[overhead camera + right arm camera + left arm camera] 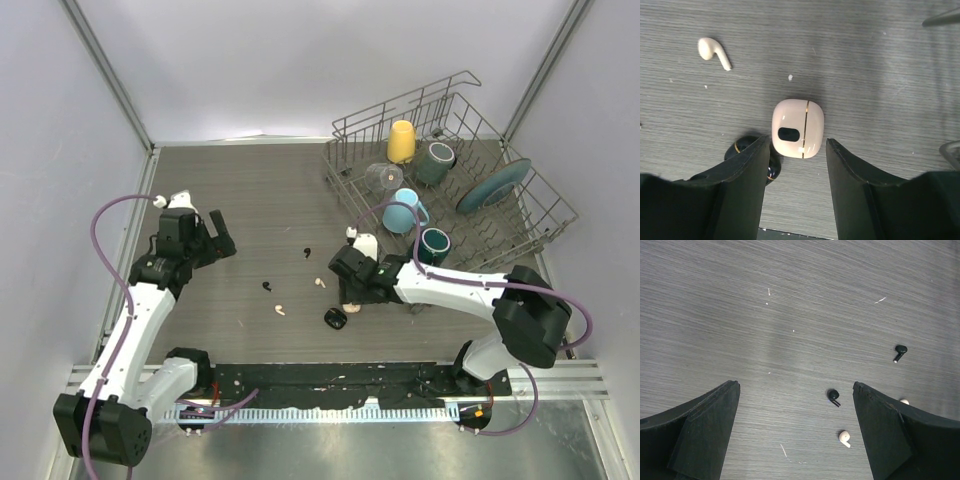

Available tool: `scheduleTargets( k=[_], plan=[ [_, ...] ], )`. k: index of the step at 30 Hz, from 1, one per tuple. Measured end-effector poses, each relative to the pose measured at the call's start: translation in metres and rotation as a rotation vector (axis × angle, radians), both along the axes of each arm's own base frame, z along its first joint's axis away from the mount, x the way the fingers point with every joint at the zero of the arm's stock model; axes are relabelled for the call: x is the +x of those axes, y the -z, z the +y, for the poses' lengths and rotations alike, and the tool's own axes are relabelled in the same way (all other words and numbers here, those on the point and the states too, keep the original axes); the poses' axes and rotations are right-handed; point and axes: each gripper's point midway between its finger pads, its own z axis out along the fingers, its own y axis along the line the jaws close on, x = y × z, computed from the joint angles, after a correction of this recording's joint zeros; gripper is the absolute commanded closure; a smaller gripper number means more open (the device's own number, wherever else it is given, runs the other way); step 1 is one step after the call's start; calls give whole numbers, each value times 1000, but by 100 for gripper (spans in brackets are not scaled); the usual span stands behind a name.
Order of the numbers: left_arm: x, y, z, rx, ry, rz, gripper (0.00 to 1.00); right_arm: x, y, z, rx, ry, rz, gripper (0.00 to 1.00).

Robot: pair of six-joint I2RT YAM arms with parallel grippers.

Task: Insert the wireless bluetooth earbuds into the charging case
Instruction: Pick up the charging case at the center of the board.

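A: State of left end effector (799,432)?
B: Spread wide, holding nothing, up over bare worktop (250,190) toward the left edge
A: And right end effector (797,144)?
B: Open as well, narrower, low over the middle of the worktop. Shut cream charging case (797,127) lying right between the fingertips, gold seam showing; touching or not, cannot tell. Half hidden behind one finger, black charging case (746,149) just beside it
A: Earbuds?
B: All four loose on the worktop, none in a case. One black earbud (306,250) about dead centre, second black earbud (266,286) left of it and closer to the near edge. One cream earbud (320,282) just beside the right end effector, second cream earbud (280,309) left of the black charging case, toward the near edge
A: Anything else?
B: Far right corner: dish rack (540,215), with mugs (405,210) and a plate (495,185) inside
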Motion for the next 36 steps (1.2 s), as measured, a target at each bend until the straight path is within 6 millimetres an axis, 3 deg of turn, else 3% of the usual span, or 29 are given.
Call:
scheduleTargets(
  k=[8, 15, 36],
  plan=[
    [2, 12, -5, -9, 18, 48, 0, -10, 20, -9, -23, 27, 47, 41],
    [2, 14, -6, -12, 22, 56, 0, -9, 20, -2, 10, 21, 47, 37],
    [3, 21, -6, -8, 22, 82, 0, -9, 37, -2, -26, 14, 67, 42]
  ],
)
